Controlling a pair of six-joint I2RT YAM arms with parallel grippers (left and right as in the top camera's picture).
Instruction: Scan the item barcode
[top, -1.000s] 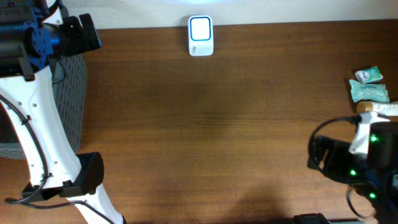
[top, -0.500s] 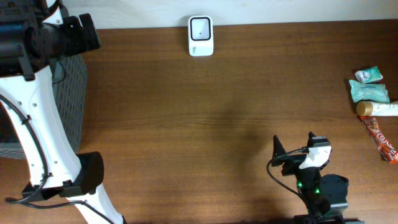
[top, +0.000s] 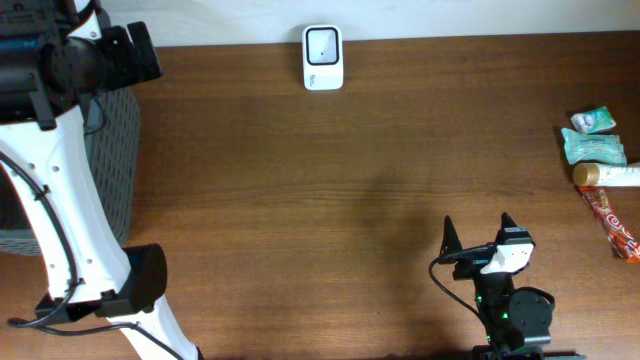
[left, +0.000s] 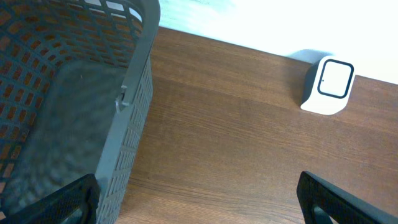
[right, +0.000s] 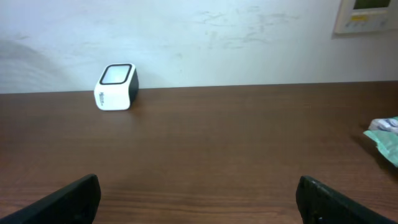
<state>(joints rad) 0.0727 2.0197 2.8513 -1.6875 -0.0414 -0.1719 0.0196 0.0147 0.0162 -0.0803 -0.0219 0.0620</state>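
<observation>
White left arm (top: 60, 200) runs from its near-left base up to the far-left corner. Its black left gripper (left: 200, 200) has jaws spread wide and empty. Black right gripper (top: 477, 232) sits low over its base, pointing away, jaws wide apart and holding nothing.

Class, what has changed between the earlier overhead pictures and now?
The right end effector moved left, away from the packets, open and empty. The scanner screen went from lit to dark. Left arm, basket and packets stayed put.

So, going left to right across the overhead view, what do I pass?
Grey basket → white scanner → right hand, open → packaged items at the right edge.
</observation>
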